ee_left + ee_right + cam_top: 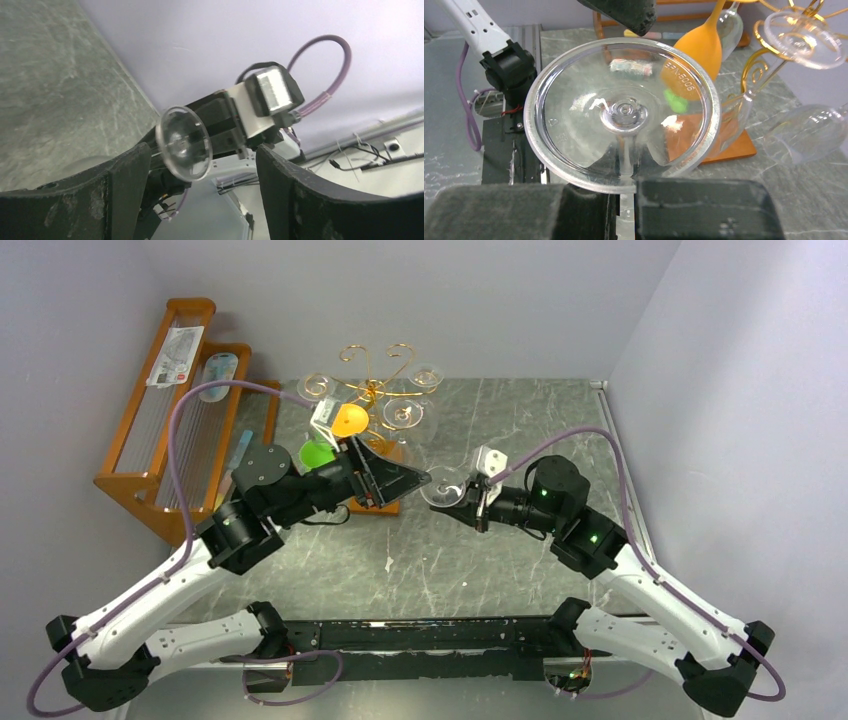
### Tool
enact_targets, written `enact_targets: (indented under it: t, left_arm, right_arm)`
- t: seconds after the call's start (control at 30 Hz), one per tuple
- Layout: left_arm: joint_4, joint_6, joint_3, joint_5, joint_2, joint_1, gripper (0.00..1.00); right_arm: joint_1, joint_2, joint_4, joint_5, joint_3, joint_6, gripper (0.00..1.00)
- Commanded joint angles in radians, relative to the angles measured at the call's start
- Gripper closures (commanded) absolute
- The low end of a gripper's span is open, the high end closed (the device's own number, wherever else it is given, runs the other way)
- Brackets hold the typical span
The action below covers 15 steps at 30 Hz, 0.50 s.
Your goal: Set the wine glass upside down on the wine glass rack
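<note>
Two grippers meet nose to nose in the top view: the right gripper (472, 498) is clamped on the wine glass (440, 490), and the left gripper (415, 480) sits just beside it, jaws parted and holding nothing. The glass hangs upside down above the table, its long axis roughly upright, foot up. The wine glass rack (375, 390) stands farther from the arm bases and to the left of the glass, so the left arm is the nearer one to it. I judge the next move turns on this head-on line-up, most likely a handover. From the left wrist, the round foot (184, 143) faces the lens, just ahead of the spread left fingers (125, 185) and in line with the gap between them. No contact shows, which the overhead picture cannot settle. From the right wrist, the stem (626, 160) drops from the foot's centre straight into the narrow slot between the right pads (709, 210). This confirms a grip on the stem, though the bowl is hidden. This view also shows the rack's gold arms already carrying an orange glass (704, 47) and clear ones (804, 37).
</note>
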<state>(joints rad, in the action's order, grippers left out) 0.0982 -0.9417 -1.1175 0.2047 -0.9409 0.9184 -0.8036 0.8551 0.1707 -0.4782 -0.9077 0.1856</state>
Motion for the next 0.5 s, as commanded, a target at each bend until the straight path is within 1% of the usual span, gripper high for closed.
enact_targets:
  t: [0.0,0.1,0.17,0.27,0.33,0.47]
  left_arm:
    - [0.118,0.014,0.025,-0.181,0.055,0.004,0.21]
    - [0.086,-0.006,0.052,-0.145,0.051,0.004,0.24]
    - [0.056,-0.012,0.05,-0.067,0.025,0.004,0.25]
    - [0.016,0.0,0.02,0.071,-0.027,0.004,0.37]
    - [0.011,-0.003,0.004,0.117,-0.043,0.004,0.41]
    - [-0.045,-0.028,0.025,0.149,-0.033,0.004,0.39]
  right_arm:
    - [0.0,-0.038,-0.119,0.016,0.001,-0.017,1.0]
    - [0.0,-0.054,-0.165,0.001,0.017,-0.035,1.0]
    - [0.0,-0.047,-0.166,-0.008,0.016,-0.037,1.0]
    - [0.0,-0.027,-0.166,-0.008,0.005,-0.035,1.0]
    - [0.0,-0.022,-0.166,-0.018,0.003,-0.038,1.0]
    - [0.0,-0.027,-0.192,-0.029,0.013,-0.044,1.0]
